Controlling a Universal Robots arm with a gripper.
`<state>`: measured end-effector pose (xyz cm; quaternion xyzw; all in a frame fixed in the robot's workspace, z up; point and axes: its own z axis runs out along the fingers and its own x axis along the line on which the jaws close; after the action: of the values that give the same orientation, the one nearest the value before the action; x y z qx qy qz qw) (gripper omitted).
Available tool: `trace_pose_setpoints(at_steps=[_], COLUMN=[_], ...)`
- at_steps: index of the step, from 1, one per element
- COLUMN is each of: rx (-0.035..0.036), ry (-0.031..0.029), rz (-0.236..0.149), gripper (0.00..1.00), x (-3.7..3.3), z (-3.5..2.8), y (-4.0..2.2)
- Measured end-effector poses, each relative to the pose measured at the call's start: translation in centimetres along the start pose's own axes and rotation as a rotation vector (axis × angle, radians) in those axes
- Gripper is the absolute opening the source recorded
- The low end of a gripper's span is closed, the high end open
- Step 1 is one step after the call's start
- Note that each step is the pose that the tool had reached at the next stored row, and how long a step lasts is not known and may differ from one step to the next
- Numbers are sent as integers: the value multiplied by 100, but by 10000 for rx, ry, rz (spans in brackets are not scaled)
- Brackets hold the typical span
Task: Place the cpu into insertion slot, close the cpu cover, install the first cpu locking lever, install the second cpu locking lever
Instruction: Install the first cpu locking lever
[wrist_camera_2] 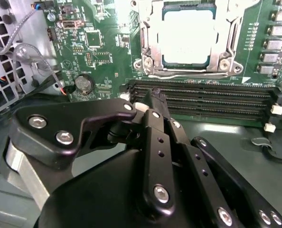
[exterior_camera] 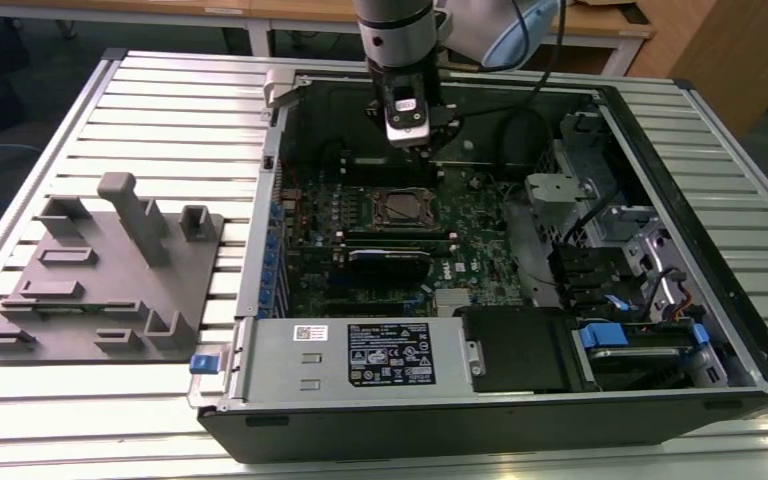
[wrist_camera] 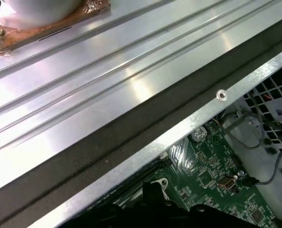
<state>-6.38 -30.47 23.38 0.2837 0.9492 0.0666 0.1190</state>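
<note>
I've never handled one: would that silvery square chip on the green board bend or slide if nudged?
Probably stiff: the cpu shows a flat metal top. It likely wouldn't slide, sitting inside the insertion slot, rimmed in metal. Its shiny top may be slippery.

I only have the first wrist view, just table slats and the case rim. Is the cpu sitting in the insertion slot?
Observer: Yes. In the second wrist view the cpu lies in the insertion slot.
Operator: And the cpu cover?
Observer: The cpu cover lies flat, framing the cpu.
Operator: Where is the tool?
Observer: In the exterior view the tool hangs over the board, apart from the insertion slot, shut and empty. The second wrist view puts its tip over the long memory slots.
</note>
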Motion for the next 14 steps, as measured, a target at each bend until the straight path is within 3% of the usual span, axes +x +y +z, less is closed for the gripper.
trace_pose_setpoints(at_steps=[3, 5, 8, 11, 14], rx=[13, 110, 364, 700, 1000], ry=[7, 90, 340, 643, 895], rz=[-2, -4, -2, -7, -20], gripper=[11, 11, 11, 11, 11], x=[0, -2, -4, -8, -8], z=[-1, 2, 10, 16, 24], y=[0, 1, 2, 4, 3])
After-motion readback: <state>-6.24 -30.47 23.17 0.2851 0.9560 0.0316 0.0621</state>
